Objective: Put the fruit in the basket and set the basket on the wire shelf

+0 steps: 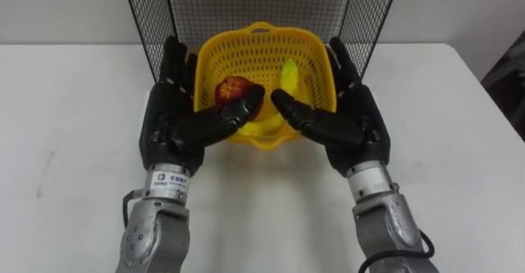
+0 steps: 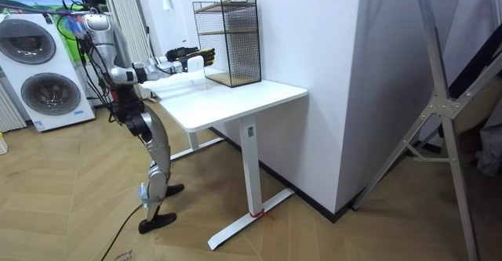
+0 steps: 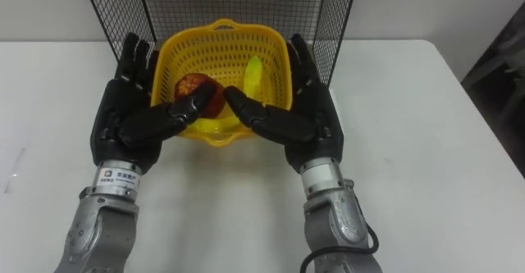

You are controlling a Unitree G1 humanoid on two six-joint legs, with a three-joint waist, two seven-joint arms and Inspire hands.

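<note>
Left eye view, read from the left: first the white table [image 1: 66,142], then the left hand [image 1: 164,124] laid flat against the left side of the yellow basket [image 1: 262,34]. Its fingers run straight along the basket's wall toward the shelf, and its thumb stretches inward across the front rim. We note it as spread wide, pressing the basket and wrapped round nothing. The hand's own back hides where the palm meets the wall.

In the left half of the basket is a red apple [image 1: 234,87], its lower edge covered by the left thumb. In the right half is a yellow-green banana [image 1: 289,76], lying front to back, its near end lost behind the right thumb.

The right hand [image 1: 361,124] mirrors the left. It is flat on the basket's right side, fingers straight, thumb reaching in over the front rim, holding the basket between itself and the left hand.

Behind and to both sides is the black wire shelf [image 1: 148,19], its top cut off by the picture's edge. The basket's far part sits between the side meshes, at the mouth of the bottom compartment. We cannot tell whether the basket rests on the table, on the shelf's floor, or is lifted.

Room view: washing machines [image 2: 47,92] are on the room view's left. The robot stands at the table's end, arms out to the foot of the shelf. The hands are too small there to read.
</note>
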